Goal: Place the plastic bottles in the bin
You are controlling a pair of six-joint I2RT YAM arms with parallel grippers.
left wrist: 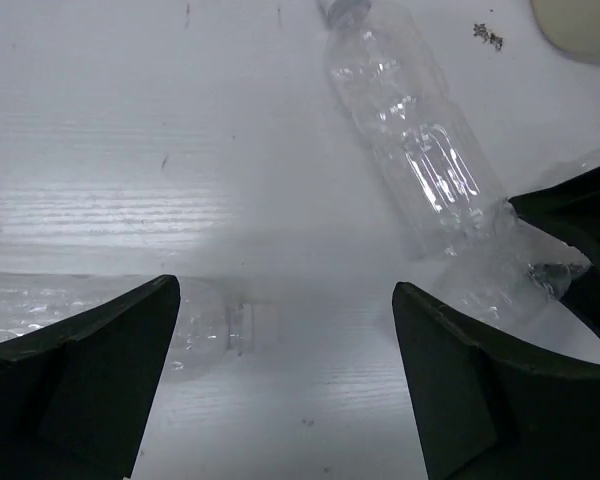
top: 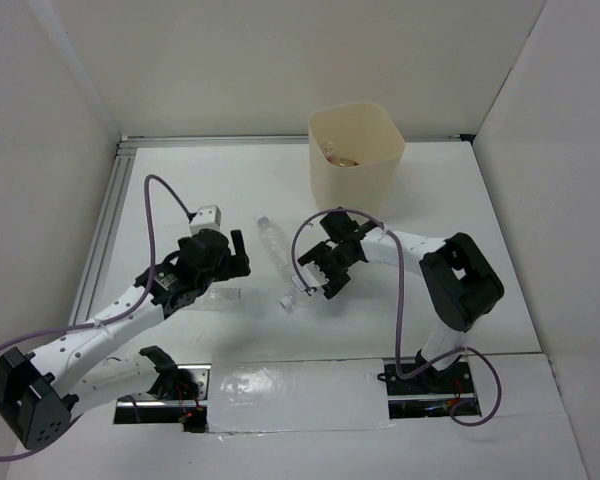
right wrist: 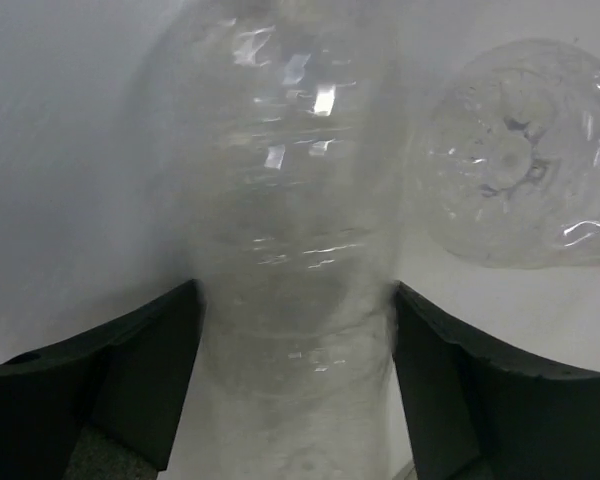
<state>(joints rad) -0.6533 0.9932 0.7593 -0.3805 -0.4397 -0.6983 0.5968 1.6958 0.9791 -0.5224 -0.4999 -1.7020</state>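
Clear glossy plastic bottles (ribbed)
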